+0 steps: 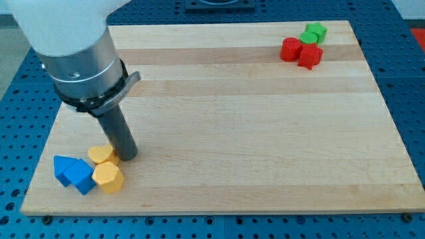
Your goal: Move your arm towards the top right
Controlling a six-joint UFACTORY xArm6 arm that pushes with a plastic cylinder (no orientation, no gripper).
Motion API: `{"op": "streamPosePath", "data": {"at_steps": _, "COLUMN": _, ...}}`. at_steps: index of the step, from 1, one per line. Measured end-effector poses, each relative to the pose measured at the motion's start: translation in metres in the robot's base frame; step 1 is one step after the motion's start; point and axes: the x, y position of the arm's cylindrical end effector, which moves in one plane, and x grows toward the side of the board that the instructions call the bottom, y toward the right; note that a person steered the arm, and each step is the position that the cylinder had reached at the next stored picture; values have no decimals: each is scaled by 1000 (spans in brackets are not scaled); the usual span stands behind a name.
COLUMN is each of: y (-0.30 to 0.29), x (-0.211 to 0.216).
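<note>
Arm (73, 40) enters from the far left; its dark rod drops to the tabletop (232, 119) in the near-left corner. My tip (128, 157) sits on the wood, touching or just beside the right edge of one yellow block (101, 155). No jaws on this rig, only the rod.

Second yellow block, hexagonal (107, 177), lies just nearer. Two blue blocks (64, 166) (82, 176) are huddled to its left.

Far right corner: red cylinder (290, 49), red block (310, 56), green star-like block (314, 32), clustered, well apart from tip.
</note>
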Motion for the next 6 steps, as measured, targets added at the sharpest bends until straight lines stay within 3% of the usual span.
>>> {"op": "streamPosePath", "data": {"at_steps": 2, "y": -13, "x": 0}}
{"op": "streamPosePath", "data": {"at_steps": 6, "y": 196, "x": -117}}
